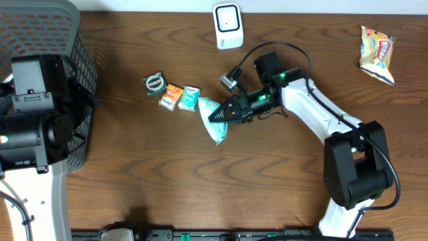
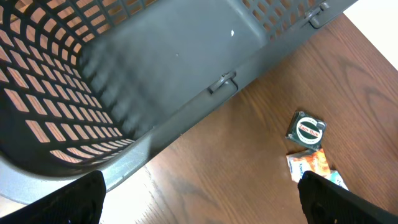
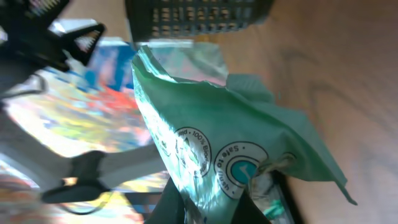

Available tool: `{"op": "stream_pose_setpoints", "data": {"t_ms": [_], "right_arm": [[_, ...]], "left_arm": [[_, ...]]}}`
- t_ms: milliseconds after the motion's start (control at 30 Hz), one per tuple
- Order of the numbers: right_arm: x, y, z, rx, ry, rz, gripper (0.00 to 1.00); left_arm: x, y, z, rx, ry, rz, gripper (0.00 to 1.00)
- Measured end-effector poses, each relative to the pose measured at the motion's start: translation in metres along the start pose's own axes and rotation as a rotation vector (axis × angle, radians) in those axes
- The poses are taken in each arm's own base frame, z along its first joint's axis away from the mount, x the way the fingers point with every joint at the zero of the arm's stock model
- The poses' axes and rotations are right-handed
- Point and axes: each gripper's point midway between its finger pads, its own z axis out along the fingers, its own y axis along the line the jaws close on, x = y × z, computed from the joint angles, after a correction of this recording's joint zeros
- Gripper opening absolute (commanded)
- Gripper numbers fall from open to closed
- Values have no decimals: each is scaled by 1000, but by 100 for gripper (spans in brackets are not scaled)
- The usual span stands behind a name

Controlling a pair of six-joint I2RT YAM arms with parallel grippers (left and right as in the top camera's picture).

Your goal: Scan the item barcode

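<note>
The green pouch [image 1: 215,128] is mid-table, near the white scanner [image 1: 227,25], pinched at one end by the right gripper [image 1: 215,116]. It looks light, soft and crinkly, likely to flop, so a sealed edge is the best hold. The left gripper [image 2: 202,202] is spread wide beside the one basket [image 2: 155,68]. Also there: three small packets [image 1: 172,96] and one snack bag [image 1: 376,53].
</note>
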Motion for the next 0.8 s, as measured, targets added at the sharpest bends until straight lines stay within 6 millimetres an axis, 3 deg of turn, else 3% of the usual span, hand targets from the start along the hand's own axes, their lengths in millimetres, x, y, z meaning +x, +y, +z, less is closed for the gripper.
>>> {"op": "stream_pose_setpoints", "data": {"t_ms": [200,500,800], "right_arm": [[1,7,-1,-42,8,211,1],[3,9,-5,-56,17,700,1],[-4,7,-20,-73,-15,882,1]], "left_arm": [[0,0,0,0,0,0,97],[0,0,0,0,0,0,98],[0,0,0,0,0,0,97]]}}
